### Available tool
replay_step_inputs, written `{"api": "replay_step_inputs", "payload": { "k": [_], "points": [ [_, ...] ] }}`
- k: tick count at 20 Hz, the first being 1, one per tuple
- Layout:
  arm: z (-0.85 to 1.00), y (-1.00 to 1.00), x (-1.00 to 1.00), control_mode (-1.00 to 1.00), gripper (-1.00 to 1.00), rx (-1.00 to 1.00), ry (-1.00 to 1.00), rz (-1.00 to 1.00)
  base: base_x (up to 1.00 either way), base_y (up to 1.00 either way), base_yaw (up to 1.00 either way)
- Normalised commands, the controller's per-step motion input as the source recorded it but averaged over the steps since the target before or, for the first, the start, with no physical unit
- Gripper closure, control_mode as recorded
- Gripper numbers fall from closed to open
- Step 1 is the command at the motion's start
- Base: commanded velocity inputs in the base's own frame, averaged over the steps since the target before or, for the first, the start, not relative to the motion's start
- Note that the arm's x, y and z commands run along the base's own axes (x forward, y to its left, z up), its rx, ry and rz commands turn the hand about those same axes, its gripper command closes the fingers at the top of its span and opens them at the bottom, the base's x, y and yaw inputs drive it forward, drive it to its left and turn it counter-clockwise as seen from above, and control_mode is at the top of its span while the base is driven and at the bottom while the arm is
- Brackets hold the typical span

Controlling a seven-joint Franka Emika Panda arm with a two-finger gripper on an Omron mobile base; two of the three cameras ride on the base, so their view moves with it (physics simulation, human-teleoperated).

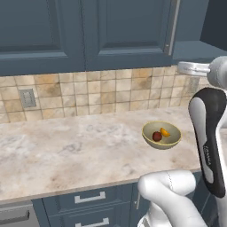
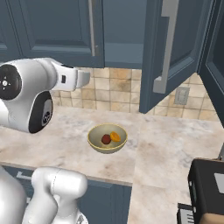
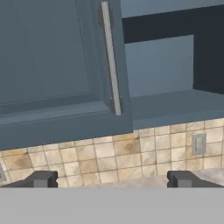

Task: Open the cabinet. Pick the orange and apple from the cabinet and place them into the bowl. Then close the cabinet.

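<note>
1. Apple [image 2: 105,139] and orange [image 2: 115,136] lie in the bowl [image 2: 97,142] on the counter [image 2: 170,144].
2. Closing remains: one cabinet [image 2: 61,26] door [image 2: 173,52] hangs open.
3. End effector [image 3: 112,179] is spread wide, empty, facing the cabinet.
4. Next: reach that door and push it shut.

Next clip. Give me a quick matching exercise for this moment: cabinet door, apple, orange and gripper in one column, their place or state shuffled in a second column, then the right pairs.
Things:
1. cabinet door
2. apple
3. orange
4. gripper

Place or state:
A. bright fruit lying in the bowl
B. open and holding nothing, facing the cabinet's bar handle
C. swung open over the counter
D. dark red ball lying in the bowl

Pairs: 1-C, 2-D, 3-A, 4-B
</note>
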Motion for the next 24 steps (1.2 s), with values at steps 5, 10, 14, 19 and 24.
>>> {"api": "replay_step_inputs", "payload": {
  "k": [5,10,14,19,24],
  "points": [
    [-0.17,0.0,-0.7,-1.0,-1.0,-0.04,-0.03,0.01,0.0,0.0,0.0],
    [0.0,-0.04,-1.0,-1.0,-1.0,-0.01,0.0,-0.01,0.0,0.0,0.0],
    [0.0,-0.17,-1.0,-1.0,-1.0,0.0,0.0,-0.09,0.0,0.0,0.0],
    [0.0,-0.33,-0.83,-1.0,-1.0,0.0,0.08,-0.2,0.0,0.0,0.0],
    [-0.05,-0.65,-0.67,-1.0,-1.0,0.0,0.0,-0.16,0.0,0.0,0.0]
  ]
}}
